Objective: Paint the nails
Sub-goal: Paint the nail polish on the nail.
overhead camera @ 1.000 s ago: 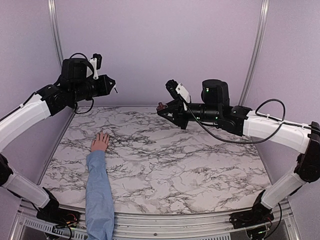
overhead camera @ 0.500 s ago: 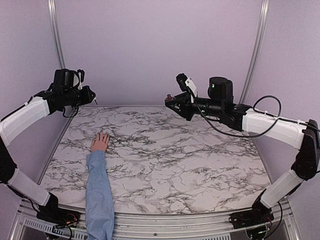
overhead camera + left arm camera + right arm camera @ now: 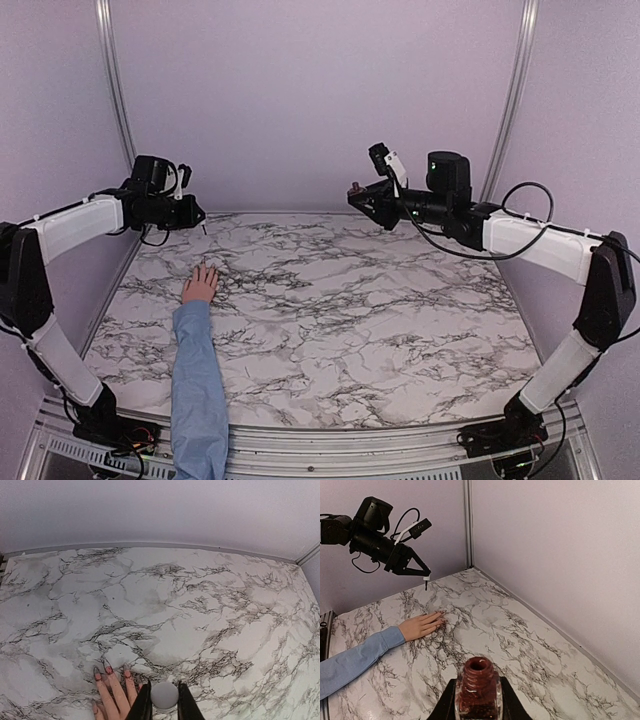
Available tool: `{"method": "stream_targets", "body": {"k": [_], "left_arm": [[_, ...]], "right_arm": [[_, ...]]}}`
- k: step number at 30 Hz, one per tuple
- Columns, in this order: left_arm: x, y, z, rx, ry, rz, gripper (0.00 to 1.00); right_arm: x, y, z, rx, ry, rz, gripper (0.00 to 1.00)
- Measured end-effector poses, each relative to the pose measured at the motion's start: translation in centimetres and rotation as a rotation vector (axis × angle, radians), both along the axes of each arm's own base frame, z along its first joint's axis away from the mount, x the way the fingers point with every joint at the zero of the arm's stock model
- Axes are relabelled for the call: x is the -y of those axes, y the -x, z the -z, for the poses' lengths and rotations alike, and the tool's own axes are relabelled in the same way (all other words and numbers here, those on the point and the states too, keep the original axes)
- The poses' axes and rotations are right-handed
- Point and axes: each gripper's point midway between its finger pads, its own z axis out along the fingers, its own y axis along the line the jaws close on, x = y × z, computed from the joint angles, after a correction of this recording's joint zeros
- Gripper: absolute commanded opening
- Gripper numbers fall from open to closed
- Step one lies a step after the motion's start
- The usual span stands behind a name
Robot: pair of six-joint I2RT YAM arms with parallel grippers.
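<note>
A white marble-patterned desk point(image 3: 380, 320) with grey veining fills a booth closed in by plain lilac walls point(image 3: 300, 90), with metal uprights point(image 3: 112, 90) in the back corners. A light-skinned hand point(image 3: 201, 285) in a light blue sleeve point(image 3: 198, 380) lies flat on the desk's left side, fingers pointing toward the back wall. Its nails point(image 3: 108, 669) show a reddish coat in the left wrist view. The right end effector point(image 3: 362, 198) is clamped on a small glass bottle point(image 3: 478, 690), which is uncapped, upright and holds dark red-brown polish, raised above the back of the desk. The left end effector point(image 3: 192, 213) is closed on a white round cap point(image 3: 164, 696), in the air beyond the fingertips, with a thin brush point(image 3: 426, 584) hanging below.
</note>
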Motion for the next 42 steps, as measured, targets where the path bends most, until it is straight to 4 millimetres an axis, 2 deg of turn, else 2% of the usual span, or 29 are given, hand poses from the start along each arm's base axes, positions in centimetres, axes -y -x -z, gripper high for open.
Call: {"method": "stream_targets", "body": {"k": [6, 10, 15, 19, 23, 29, 36, 42], "left_arm": [[1.0, -1.6, 1.0, -0.008, -0.027, 0.065, 0.00], [1.4, -2.1, 2.0, -0.026, -0.031, 0.087, 0.00], [1.5, -2.4, 3.6, -0.059, -0.043, 0.096, 0.00], [0.8, -2.6, 4.2, -0.077, -0.051, 0.086, 0.00], [-1.0, -3.1, 4.1, -0.079, -0.063, 0.058, 0.00], [-2.8, -3.5, 4.4, -0.086, -0.075, 0.034, 0.00], [-2.8, -4.0, 6.1, -0.122, -0.071, 0.045, 0.00], [-2.8, -4.2, 7.2, -0.148, -0.073, 0.045, 0.00]], "right_arm": [[0.9, -0.8, -0.2, 0.009, -0.005, 0.020, 0.00], [0.8, -0.9, -0.2, 0.007, -0.005, 0.016, 0.00], [0.1, -2.0, 0.4, -0.004, 0.001, 0.010, 0.00], [-0.3, -2.5, 1.6, -0.032, 0.009, 0.003, 0.00], [-0.7, -3.0, 2.4, -0.053, 0.011, 0.000, 0.00], [-1.1, -3.6, 1.8, -0.051, -0.001, -0.001, 0.00], [-1.3, -4.1, 0.4, -0.026, -0.014, -0.001, 0.00], [-1.5, -4.4, 1.0, -0.038, -0.007, 0.000, 0.00]]}}
